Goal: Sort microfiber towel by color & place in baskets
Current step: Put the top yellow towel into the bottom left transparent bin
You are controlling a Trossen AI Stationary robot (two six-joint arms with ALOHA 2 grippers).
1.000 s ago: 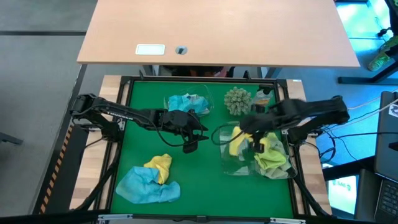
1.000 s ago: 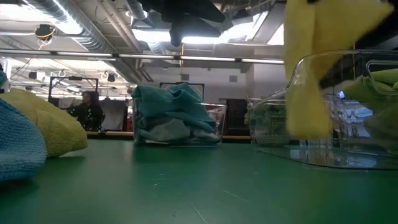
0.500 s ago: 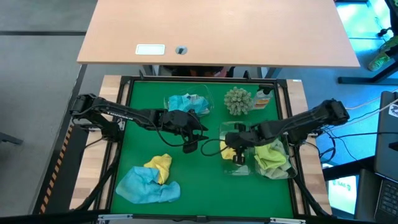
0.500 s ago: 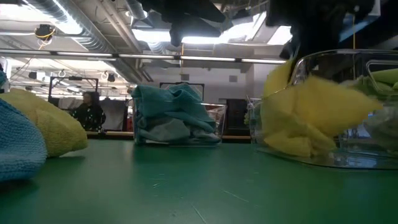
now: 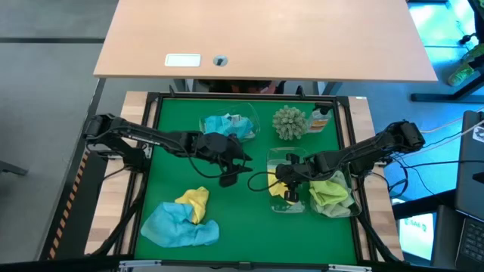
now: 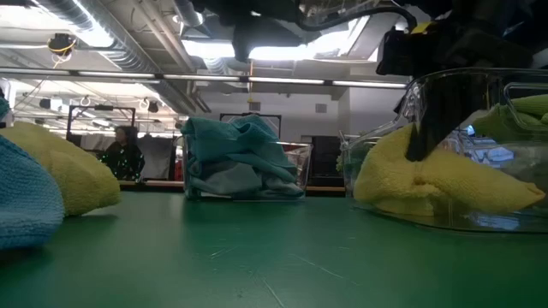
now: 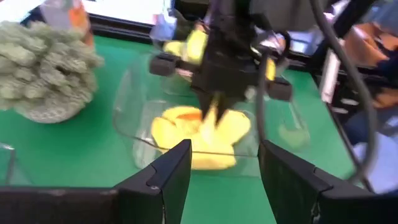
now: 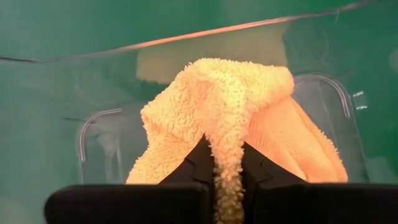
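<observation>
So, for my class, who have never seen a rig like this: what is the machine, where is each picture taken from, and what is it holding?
It is a robot with two dark arms at a green table. One picture looks straight down, one level across the table, and one from each wrist. The right claw is shut on a yellow towel, lowered into a clear basket. The left claw waits open at mid-table. Another basket holds blue towels, a third holds a green towel, and a blue towel and a yellow one lie loose.

light: bright, even, from ceiling strips (image 6: pixel 257 53) at 12 o'clock in low view | shadows: soft | glare: sheen on clear basket (image 6: pixel 479 94) | blur: left wrist view smeared in background (fingers (image 7: pixel 163 183) sharp) | focus: right wrist view crisp on yellow towel (image 8: pixel 217 106)
</observation>
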